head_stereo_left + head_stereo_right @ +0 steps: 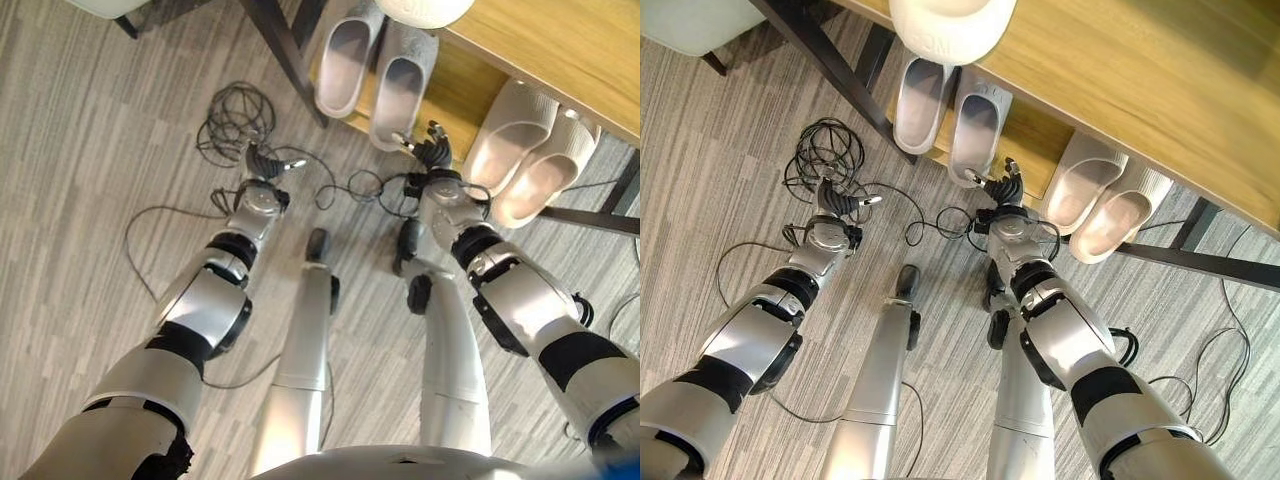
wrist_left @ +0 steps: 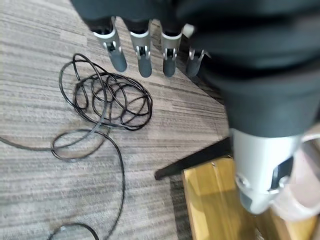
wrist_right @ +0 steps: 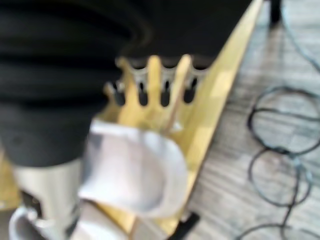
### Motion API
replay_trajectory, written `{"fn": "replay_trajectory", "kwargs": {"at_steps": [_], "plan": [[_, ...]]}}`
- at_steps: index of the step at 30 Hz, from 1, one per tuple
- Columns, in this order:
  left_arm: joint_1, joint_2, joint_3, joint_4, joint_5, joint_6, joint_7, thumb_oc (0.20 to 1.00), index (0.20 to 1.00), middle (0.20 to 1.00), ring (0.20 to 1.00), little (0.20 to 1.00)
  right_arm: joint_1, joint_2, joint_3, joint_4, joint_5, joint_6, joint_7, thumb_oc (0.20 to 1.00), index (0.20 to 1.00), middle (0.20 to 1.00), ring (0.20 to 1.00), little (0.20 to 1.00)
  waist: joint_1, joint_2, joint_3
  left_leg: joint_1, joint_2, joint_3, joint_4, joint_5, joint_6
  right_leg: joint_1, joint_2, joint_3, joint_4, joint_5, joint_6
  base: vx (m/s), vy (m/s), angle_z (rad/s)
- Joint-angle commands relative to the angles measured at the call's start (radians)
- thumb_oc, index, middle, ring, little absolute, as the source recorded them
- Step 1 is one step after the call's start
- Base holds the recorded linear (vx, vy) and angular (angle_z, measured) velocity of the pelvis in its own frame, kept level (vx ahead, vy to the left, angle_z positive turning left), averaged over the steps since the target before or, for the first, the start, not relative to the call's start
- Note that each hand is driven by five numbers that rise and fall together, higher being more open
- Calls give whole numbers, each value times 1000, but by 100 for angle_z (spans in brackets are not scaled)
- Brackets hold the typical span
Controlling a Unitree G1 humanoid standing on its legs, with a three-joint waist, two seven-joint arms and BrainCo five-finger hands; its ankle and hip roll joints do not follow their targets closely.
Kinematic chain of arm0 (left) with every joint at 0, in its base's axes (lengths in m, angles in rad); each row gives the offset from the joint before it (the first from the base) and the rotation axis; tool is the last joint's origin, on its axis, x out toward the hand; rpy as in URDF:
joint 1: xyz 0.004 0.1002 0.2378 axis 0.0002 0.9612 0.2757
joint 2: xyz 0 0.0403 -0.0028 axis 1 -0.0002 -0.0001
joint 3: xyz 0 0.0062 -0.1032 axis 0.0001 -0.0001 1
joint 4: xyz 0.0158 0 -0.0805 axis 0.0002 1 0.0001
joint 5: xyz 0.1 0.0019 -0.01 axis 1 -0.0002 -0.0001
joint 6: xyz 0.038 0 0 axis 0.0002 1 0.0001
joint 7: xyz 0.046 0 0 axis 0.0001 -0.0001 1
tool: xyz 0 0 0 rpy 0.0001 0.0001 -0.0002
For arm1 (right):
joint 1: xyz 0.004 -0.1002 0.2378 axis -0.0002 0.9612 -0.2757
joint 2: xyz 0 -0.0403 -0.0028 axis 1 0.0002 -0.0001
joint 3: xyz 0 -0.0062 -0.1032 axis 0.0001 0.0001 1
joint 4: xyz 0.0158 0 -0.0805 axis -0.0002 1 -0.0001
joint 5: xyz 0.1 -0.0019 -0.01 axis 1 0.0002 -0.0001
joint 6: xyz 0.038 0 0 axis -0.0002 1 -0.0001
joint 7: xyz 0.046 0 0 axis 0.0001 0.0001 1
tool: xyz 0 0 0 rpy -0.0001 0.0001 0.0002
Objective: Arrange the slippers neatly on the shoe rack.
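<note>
Both hands [image 1: 268, 165] [image 1: 428, 150] hang open before four slippers [image 1: 397, 95] on rack [image 1: 455, 105].

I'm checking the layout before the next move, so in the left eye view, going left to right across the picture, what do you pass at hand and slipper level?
Left hand → grey slipper pair on the shoe rack → right hand → beige slipper pair.

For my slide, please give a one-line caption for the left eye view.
Right robot hand reaches toward grey slippers on the shoe rack, beige slippers alongside.
</note>
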Motion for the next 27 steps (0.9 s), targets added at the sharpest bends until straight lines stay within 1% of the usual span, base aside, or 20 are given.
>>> {"fn": "replay_trajectory", "kwargs": {"at_steps": [1, 8, 16, 21, 27], "plan": [[-61, 60, -20, 65, 12, -23, -8, 1000, 1000, 1000, 1000, 1000, -118, 41, -11, 20, 30, -15, 26, 1000, 1000, 1000, 1000, 1000, -9, 11, 37, -8, 56, 38, -177, 132, -7, 68, -14, 92, 145, -212, 78, 40, -3, 2], [-65, 73, -27, 57, 12, -27, -18, 1000, 1000, 1000, 1000, 1000, -127, 49, -3, 30, 27, -10, 42, 1000, 1000, 1000, 1000, 1000, 0, 5, 29, -3, 54, 44, -175, 123, -4, 74, -16, 89, 143, -222, 71, 17, 6, 2], [-51, 78, -26, 51, 18, -24, -27, 1000, 1000, 1000, 1000, 1000, -115, 53, -3, 24, 22, -10, 56, 1000, 1000, 1000, 1000, 1000, -1, 1, 22, 0, 49, 47, -160, 118, -5, 74, -13, 91, 151, -224, 68, 0, 0, 0], [-70, 73, -31, 57, 19, -22, -30, 1000, 1000, 1000, 1000, 1000, -126, 54, 5, 30, 24, -11, 64, 1000, 1000, 1000, 1000, 1000, -1, 3, 22, 0, 54, 47, -167, 123, -7, 72, -13, 90, 149, -220, 70, 0, 0, 0], [-84, 73, -38, 62, 17, -22, -40, 1000, 1000, 1000, 1000, 1000, -137, 60, 40, 20, 30, -10, 103, 1000, 1000, 1000, 1000, 1000, -5, 1, 24, 2, 55, 36, -178, 131, -9, 79, -13, 87, 141, -220, 72, 0, 0, 0]]}}
